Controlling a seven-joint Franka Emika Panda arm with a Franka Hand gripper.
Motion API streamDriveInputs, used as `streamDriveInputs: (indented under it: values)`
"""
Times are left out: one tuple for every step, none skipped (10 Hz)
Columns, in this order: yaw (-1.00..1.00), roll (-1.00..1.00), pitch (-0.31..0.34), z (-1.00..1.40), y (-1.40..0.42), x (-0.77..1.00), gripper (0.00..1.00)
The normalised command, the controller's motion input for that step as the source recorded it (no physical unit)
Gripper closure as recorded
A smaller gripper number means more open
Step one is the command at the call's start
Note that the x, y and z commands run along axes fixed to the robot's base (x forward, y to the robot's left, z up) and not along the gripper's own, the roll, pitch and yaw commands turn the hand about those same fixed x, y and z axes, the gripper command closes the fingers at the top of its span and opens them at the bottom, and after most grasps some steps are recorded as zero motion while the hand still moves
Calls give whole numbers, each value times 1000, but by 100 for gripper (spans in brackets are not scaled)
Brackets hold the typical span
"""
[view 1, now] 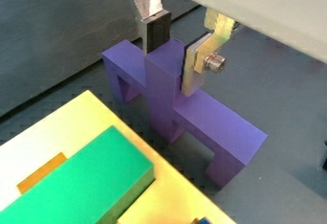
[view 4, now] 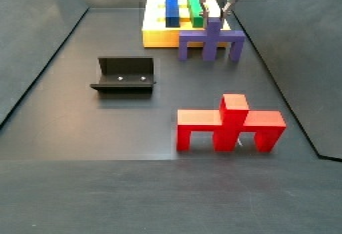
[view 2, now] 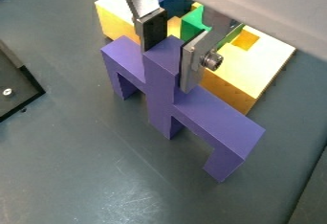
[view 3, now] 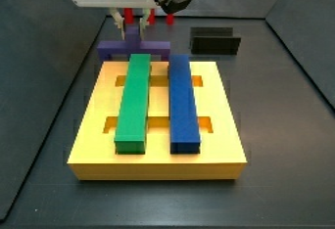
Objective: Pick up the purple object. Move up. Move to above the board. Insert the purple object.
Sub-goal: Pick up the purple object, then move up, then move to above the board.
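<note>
Fingers [view 2: 149,32] are straddling the upright stem of the purple object [view 2: 179,99], one silver plate on each side, dark pads against or just off the stem faces; can't tell whether they are actually squeezing it. Gripper [view 1: 182,44] is sitting low over the stem top in both wrist views [view 2: 173,44].

Purple object is resting on the dark floor [view 2: 76,170], crossbar level, its three legs pointing down to the floor, stem up. In a wrist view it is standing just beside the board [view 1: 76,161], near the edge but apart from it as far as I can see. In a side view the purple object [view 3: 132,49] is showing just past the far end of the board [view 3: 157,155], with the gripper [view 3: 144,21] coming down onto it from the arm overhead.

Board is lying flat, carrying the green bar [view 3: 132,101] and the blue bar [view 3: 183,104] side by side along its length, recessed slots showing between and beside them.

Further out: the fixture [view 4: 123,76] is standing on the floor well apart from the board, and the red piece [view 4: 231,126] is standing upright well apart from the purple object [view 4: 213,41], farther from the camera in that side view. The fixture [view 3: 216,41] is also showing beyond the board's far corner.
</note>
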Motion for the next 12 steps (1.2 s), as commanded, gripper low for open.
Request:
streamDriveInputs:
  values:
    - [0, 0, 0, 0, 0, 0, 100]
    - [0, 0, 0, 0, 0, 0, 100]
    - [0, 0, 0, 0, 0, 0, 100]
    - [0, 0, 0, 0, 0, 0, 100]
    - [0, 0, 0, 0, 0, 0, 100]
    - [0, 0, 0, 0, 0, 0, 100]
    - [0, 0, 0, 0, 0, 0, 100]
    - [0, 0, 0, 833, 0, 0, 100]
    - [-49, -6, 61, 727, -58, -80, 100]
    - [-52, -20, 90, 617, -59, -108, 100]
    - [-32, -92, 57, 220, -9, -32, 100]
    - [0, 0, 0, 1400, 0, 0, 100]
